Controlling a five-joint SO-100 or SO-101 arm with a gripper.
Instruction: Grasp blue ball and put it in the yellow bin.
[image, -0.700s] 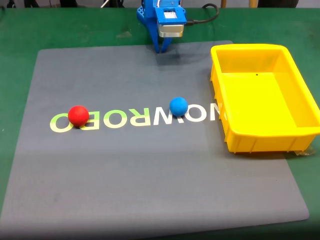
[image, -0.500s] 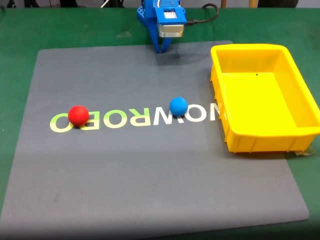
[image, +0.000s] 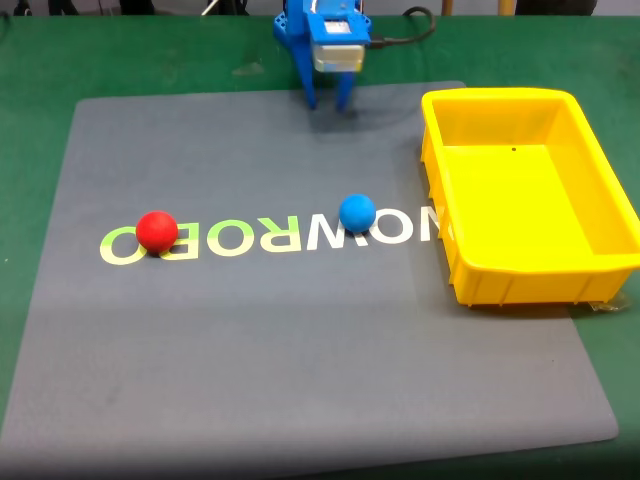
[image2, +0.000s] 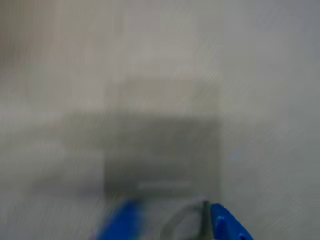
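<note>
Pale yellow-green lettering (image: 270, 235) is lying upside down across the grey mat (image: 300, 380) in the fixed view, reading "NOWROBO" when turned round.

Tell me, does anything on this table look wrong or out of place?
Nothing stands out. The blue ball and red ball sit on the grey mat, the yellow bin stands upright and empty, and the gripper is open. The wrist view is just blurred.
</note>
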